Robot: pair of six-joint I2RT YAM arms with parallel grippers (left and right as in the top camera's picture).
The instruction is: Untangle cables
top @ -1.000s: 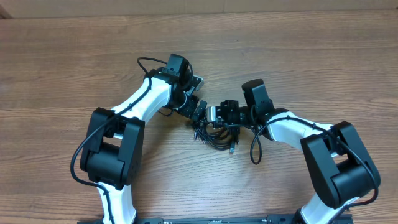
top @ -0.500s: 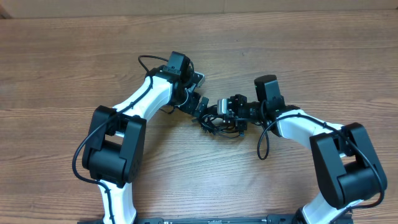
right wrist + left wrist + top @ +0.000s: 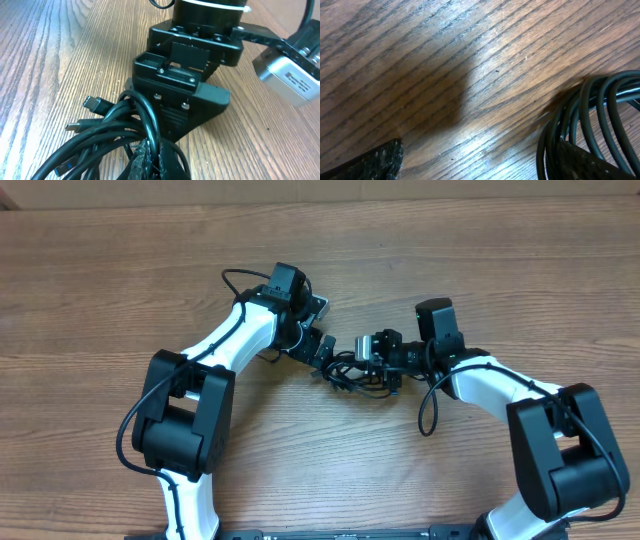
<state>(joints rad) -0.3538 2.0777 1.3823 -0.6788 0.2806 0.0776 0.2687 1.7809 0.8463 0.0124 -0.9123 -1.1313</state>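
Fingers (image 3: 141, 156) of right gripper (image 3: 156, 160) pinch several cables (image 3: 112, 125); left gripper (image 3: 480, 167) gapes, one finger (image 3: 577, 161) touching the coil. Suggest: right holds firm, left takes one strand only, draws away slowly; a hard tug would likely tighten the tangle. Cables: thin, black, glossy, tightly looped, plugs (image 3: 92, 104) free, on table (image 3: 500, 260) between the arms.

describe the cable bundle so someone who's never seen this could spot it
On the wooden table, find the spot near the middle where the two white arms meet. The cables sit there as a tangle of thin black loops between the left gripper and the right gripper. Unlike the thicker wires fixed to the arms, they are loose, with small plug ends poking out.
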